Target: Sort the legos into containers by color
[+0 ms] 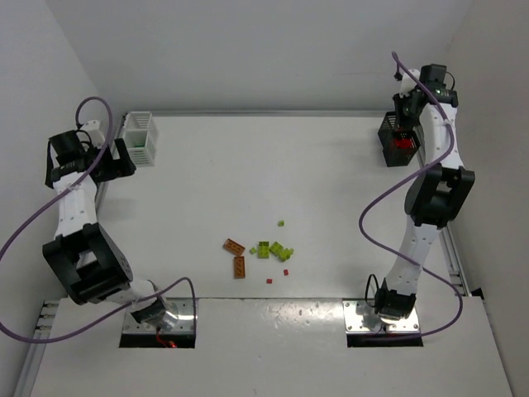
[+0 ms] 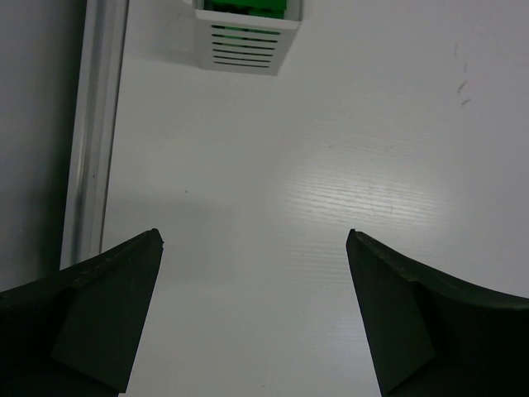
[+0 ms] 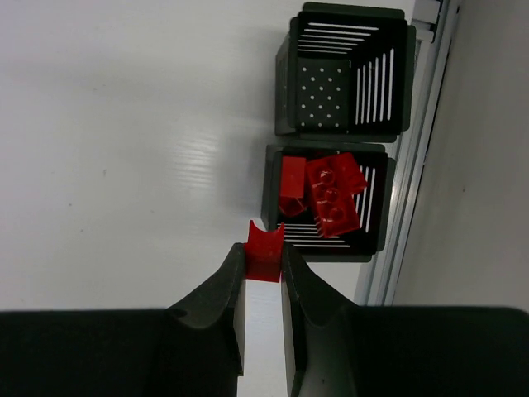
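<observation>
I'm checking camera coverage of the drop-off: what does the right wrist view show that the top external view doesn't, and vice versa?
Only the right wrist view: a small red plastic brick pinched in the right gripper, and an empty black slatted bin beyond the filled one. Only the top external view: loose orange, lime and red bricks mid-table, and the white slatted bin. Both: the black slatted bin holding red bricks.

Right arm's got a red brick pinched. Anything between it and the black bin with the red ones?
Nothing visible. The right gripper holds the red brick at the near rim of the black bin, whose top is open with red bricks lying inside. The empty black bin sits beyond, out of the path.
</observation>
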